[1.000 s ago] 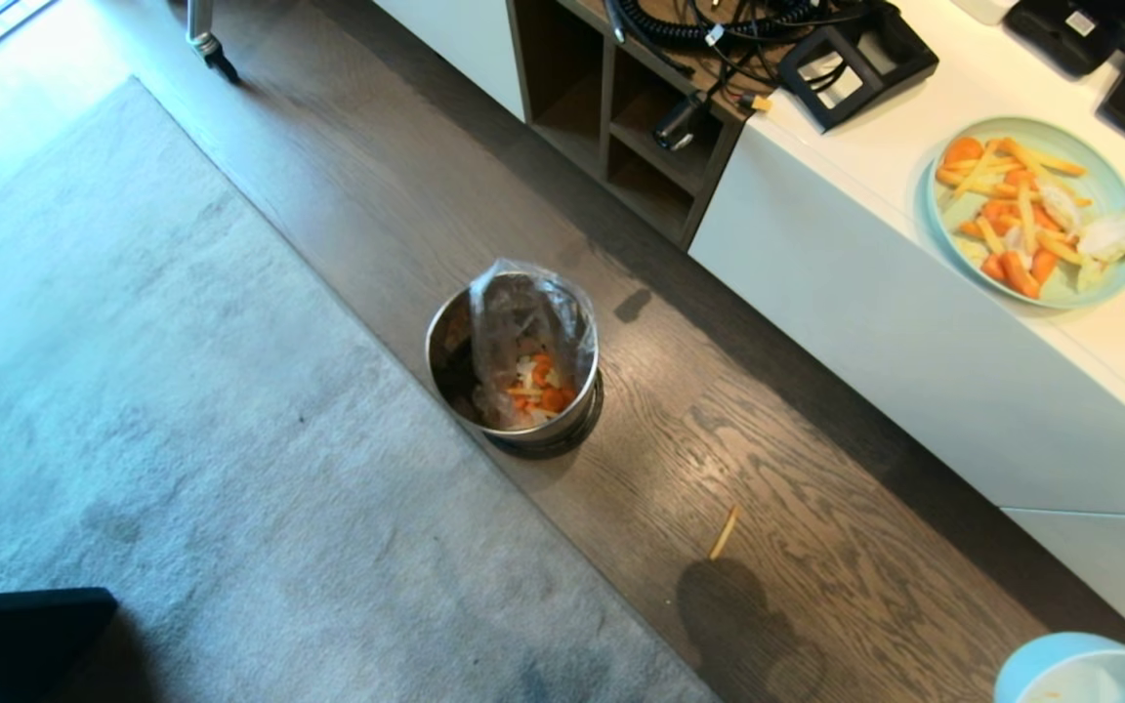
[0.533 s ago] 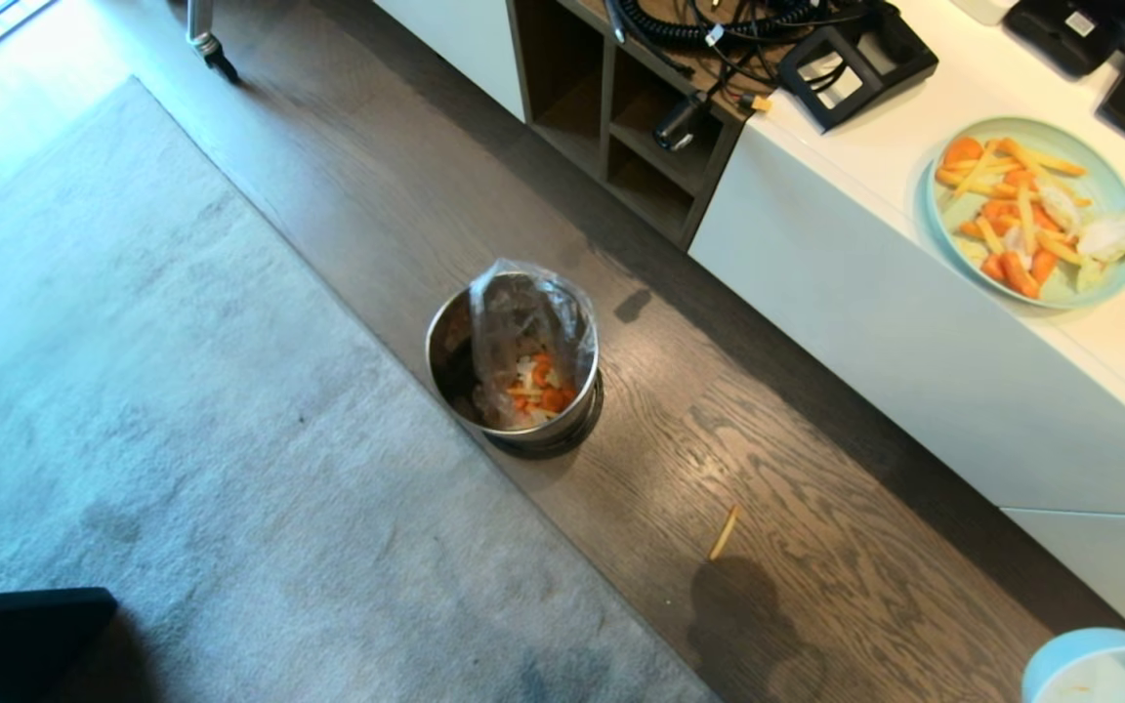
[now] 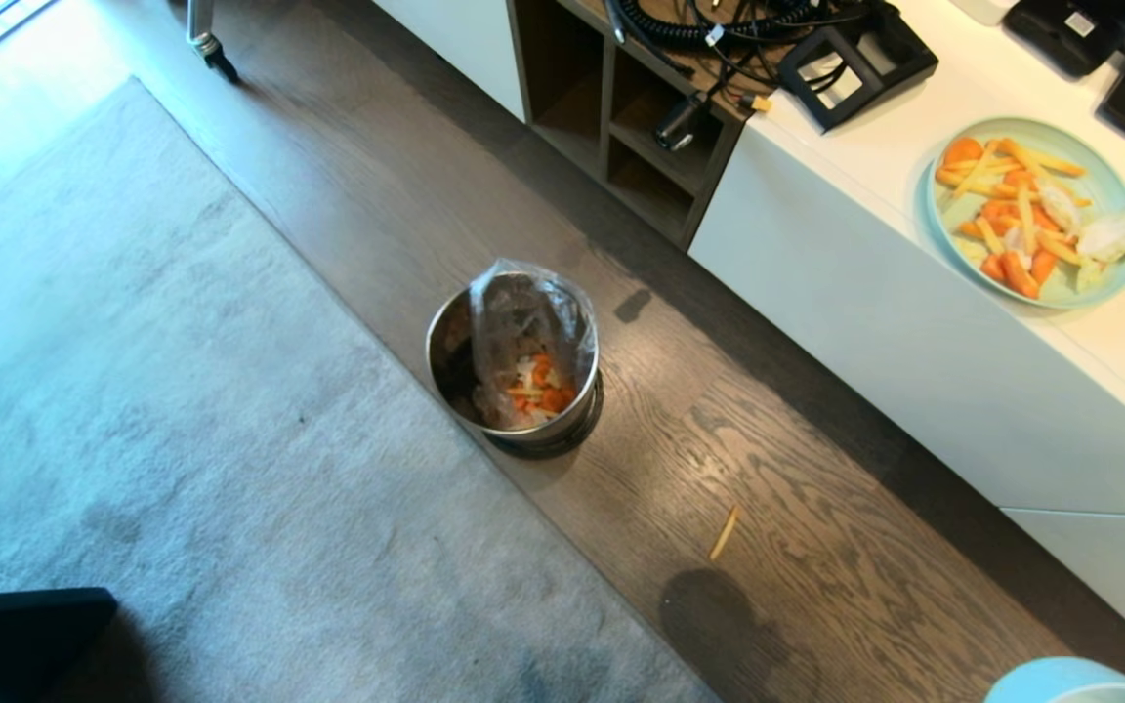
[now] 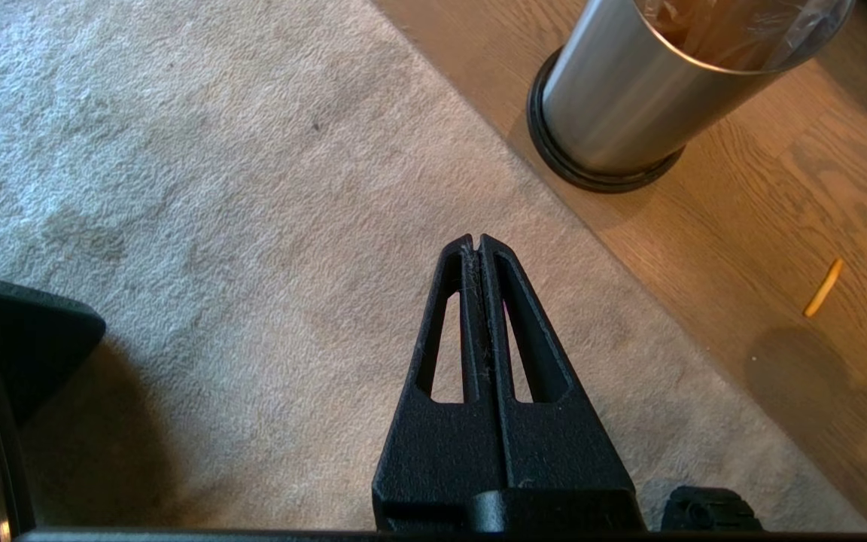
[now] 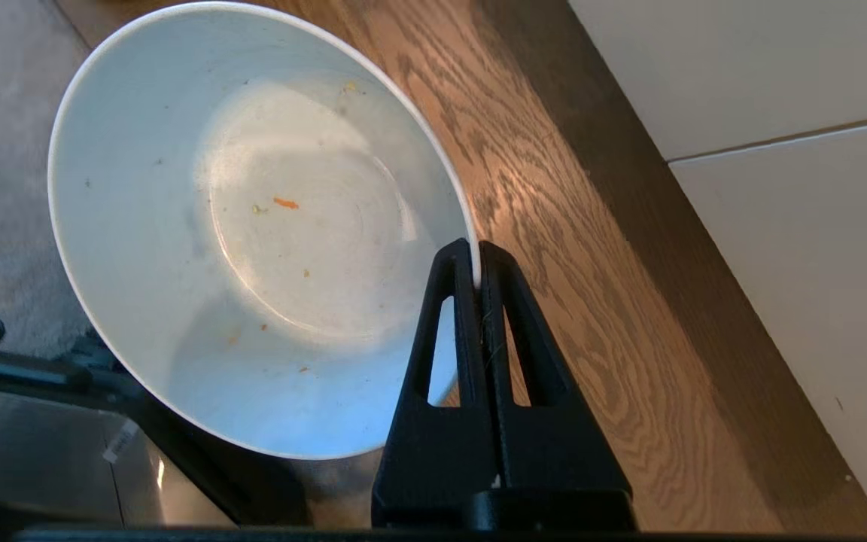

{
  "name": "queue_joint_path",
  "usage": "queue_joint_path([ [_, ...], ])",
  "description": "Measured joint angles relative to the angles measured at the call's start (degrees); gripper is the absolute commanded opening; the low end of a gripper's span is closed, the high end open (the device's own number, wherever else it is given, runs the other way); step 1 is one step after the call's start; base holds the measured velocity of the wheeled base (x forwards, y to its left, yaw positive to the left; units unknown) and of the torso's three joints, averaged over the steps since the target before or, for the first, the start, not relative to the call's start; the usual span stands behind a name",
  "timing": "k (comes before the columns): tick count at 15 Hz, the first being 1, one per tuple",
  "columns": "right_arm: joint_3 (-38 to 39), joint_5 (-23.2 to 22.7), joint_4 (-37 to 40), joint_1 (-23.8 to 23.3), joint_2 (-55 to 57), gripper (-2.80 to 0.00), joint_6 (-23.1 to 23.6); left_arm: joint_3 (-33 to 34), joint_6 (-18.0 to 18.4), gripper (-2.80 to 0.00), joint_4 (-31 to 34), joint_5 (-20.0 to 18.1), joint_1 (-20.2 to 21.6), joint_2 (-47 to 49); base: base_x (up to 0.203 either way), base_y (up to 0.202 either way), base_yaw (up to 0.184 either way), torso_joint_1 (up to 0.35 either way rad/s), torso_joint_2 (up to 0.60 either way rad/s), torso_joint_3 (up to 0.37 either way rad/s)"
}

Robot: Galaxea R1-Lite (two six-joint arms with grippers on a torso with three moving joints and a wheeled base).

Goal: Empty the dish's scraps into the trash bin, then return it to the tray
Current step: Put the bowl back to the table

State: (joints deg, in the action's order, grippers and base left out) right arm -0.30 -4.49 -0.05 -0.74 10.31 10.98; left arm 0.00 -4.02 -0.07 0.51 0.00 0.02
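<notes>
The dish [image 5: 253, 226] is nearly empty, only orange specks inside, and hangs over the wood floor [image 5: 591, 301] with its rim pinched in my right gripper [image 5: 476, 252]. The trash bin [image 3: 514, 361] stands well apart, scraps [image 3: 535, 383] in its liner. My left gripper [image 4: 476, 242] hangs pressed together above the rug [image 4: 177, 188].

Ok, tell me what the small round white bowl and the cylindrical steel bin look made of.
Small round white bowl: likely glazed ceramic, perhaps melamine; its glossy inside mirrors the light. Cylindrical trash bin: brushed metal, probably stainless steel, judging by its fine satin sheen, on a black base ring, with a clear plastic liner.
</notes>
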Motion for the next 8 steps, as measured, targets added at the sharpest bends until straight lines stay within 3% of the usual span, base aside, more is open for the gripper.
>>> queue_joint_path([
  [8,0.30,0.05,0.26,0.74,-9.97,-2.80,-1.73,0.00,0.00,-2.80,0.00,0.00,0.00,0.00,0.000,0.000,0.000,0.000,0.00,0.000],
])
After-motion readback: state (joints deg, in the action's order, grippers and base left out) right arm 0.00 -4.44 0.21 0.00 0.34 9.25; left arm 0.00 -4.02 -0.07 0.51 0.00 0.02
